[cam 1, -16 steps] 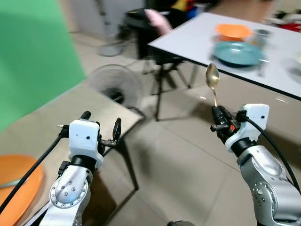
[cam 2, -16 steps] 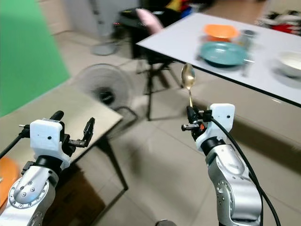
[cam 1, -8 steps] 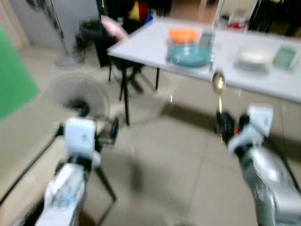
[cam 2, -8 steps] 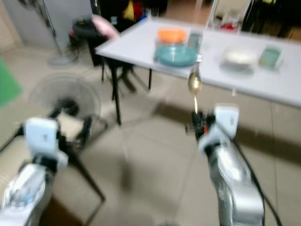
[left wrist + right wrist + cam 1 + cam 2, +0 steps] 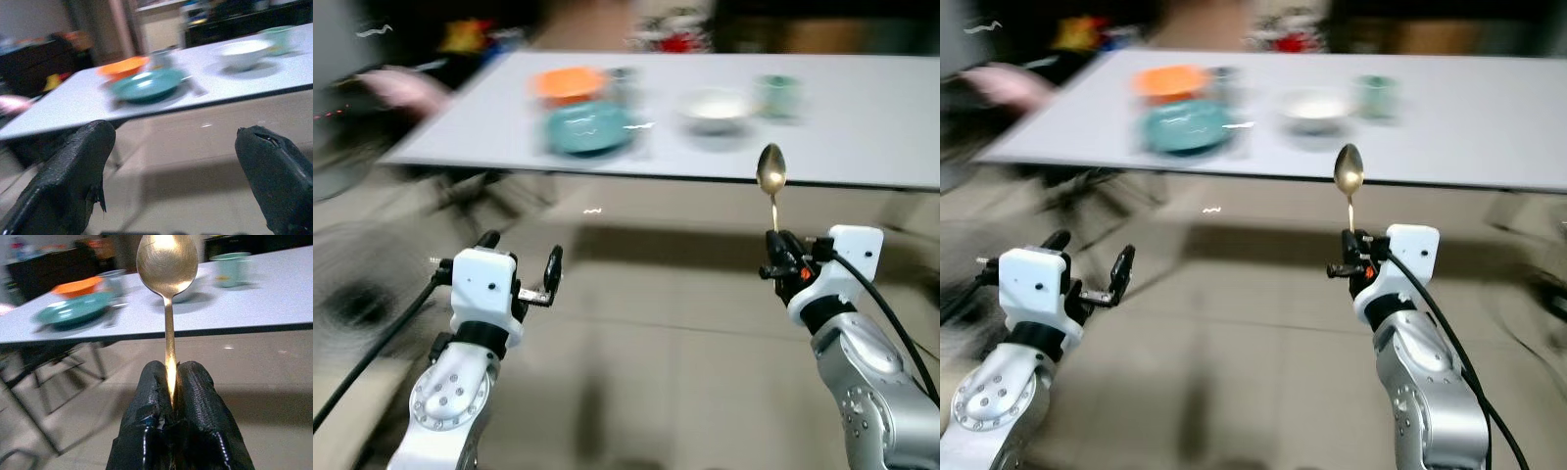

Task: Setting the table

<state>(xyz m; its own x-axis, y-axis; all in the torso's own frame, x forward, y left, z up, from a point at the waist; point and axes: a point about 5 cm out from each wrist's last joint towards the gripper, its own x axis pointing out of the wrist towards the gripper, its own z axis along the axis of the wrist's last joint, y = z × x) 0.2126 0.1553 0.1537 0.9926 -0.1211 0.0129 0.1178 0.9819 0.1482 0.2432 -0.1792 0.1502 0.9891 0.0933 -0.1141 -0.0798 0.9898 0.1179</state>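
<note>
— What was on the left as the robot faced the table (image 5: pixel 862 117)?

— The left gripper (image 5: pixel 521 266) hung above the floor with its fingers spread wide and nothing between them. Past it on the table sat an orange bowl (image 5: pixel 570 83) and, just in front, a teal plate (image 5: pixel 589 127).

— And further right?

— A white bowl (image 5: pixel 717 104), then a pale green cup (image 5: pixel 777 94). Nearer the robot, the right gripper (image 5: pixel 777 257) was clamped on the handle of a spoon (image 5: pixel 771 191), which stood upright with its bowl end on top, short of the table edge.

— How did that spoon look to handle?

— Light, stiff and smooth, I'd judge, so liable to swivel. Held around mid-handle, it had more to steady it; a grip at the handle's tip would have been less sure.
</note>
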